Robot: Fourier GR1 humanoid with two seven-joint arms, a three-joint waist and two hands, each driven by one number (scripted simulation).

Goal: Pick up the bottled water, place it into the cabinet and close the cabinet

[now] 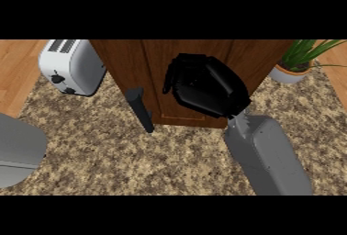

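My right hand is raised against the front of the wooden cabinet, its back toward me and fingers curled at the left side; I cannot tell whether they close on anything. I cannot see the bottled water; it may be hidden behind my hand or already inside. A dark handle juts from the left side of the cabinet's single door, which looks nearly closed. I judge my hand is there to place the bottle or push the door. The toaster crowds the left, the potted plant the right; the speckled counter in front leaves room. My left hand is out of sight.
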